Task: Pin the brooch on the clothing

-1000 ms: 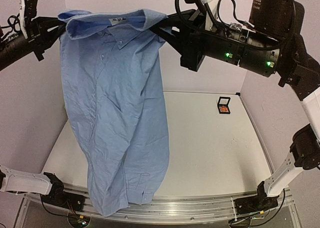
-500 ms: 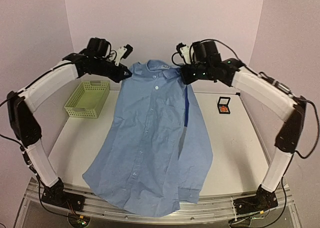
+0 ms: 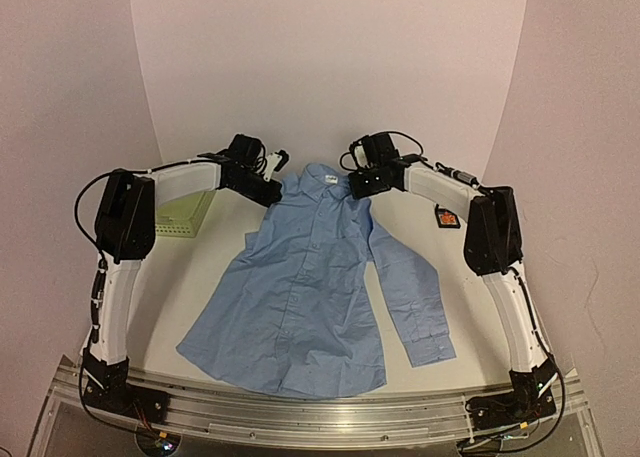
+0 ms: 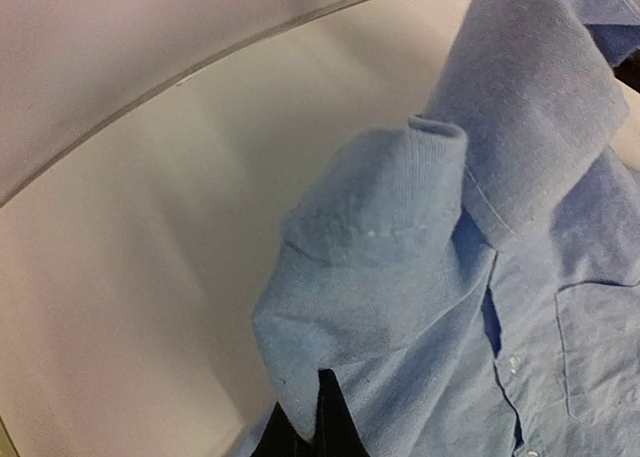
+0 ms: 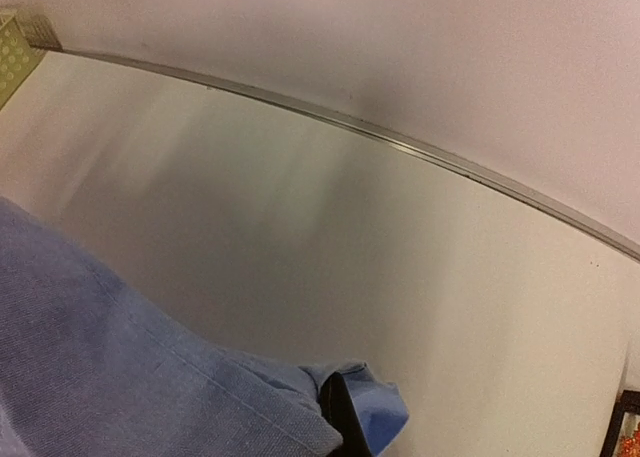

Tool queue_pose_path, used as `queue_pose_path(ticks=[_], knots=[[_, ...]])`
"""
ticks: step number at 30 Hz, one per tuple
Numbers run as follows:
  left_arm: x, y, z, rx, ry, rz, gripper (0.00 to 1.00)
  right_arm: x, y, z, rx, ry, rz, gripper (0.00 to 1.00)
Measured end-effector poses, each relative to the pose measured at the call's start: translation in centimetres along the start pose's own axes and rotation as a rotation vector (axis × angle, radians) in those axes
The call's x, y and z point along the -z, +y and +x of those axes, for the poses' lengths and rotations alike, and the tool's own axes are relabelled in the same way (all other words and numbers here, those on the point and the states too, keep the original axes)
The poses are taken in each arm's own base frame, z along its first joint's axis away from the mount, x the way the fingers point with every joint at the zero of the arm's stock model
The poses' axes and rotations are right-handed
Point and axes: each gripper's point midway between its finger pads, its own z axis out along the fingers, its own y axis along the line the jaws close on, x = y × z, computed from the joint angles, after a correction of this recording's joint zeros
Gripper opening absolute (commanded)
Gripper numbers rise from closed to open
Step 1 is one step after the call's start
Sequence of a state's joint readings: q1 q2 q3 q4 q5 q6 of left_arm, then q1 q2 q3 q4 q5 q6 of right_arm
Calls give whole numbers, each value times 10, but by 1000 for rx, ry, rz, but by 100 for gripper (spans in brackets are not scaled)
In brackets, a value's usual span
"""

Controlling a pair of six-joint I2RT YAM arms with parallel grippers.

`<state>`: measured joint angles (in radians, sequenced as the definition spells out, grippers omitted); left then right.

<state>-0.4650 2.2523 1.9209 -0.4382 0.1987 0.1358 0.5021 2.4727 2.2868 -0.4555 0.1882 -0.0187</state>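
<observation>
The light blue shirt [image 3: 310,287] is spread front-up, its lower part on the table, its shoulders and collar held up at the far side. My left gripper [image 3: 272,182] is shut on the shirt's left shoulder; in the left wrist view its dark fingertips [image 4: 325,417] pinch bunched blue cloth [image 4: 400,277]. My right gripper [image 3: 362,185] is shut on the right shoulder; in the right wrist view a dark fingertip [image 5: 345,417] is wrapped in blue cloth [image 5: 120,377]. The orange brooch [image 3: 448,218] sits in a small black box to the right of the shirt. Its corner shows in the right wrist view [image 5: 630,442].
A pale green basket [image 3: 185,215] stands at the back left, partly behind the left arm; its corner shows in the right wrist view [image 5: 15,42]. The table's back edge meets the white wall just behind both grippers. The shirt's right sleeve [image 3: 415,307] lies toward the front right.
Both grippers have moved away and down with the shirt's shoulders. The shirt, hanging before, now lies with its lower part on the table, its shoulders still held up, with its right sleeve spread out.
</observation>
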Motion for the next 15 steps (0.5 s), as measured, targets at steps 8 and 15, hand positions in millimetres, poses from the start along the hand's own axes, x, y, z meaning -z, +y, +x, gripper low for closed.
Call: queue_pose_path(ticks=[8,15], knots=[[-14,35,-15,24,-49,-69,64,-6,-24,-24,-118,-111,47,69],[-3,52,-8,-22,-27,-53,97,-5,-63,13,-169,-33,83,98]])
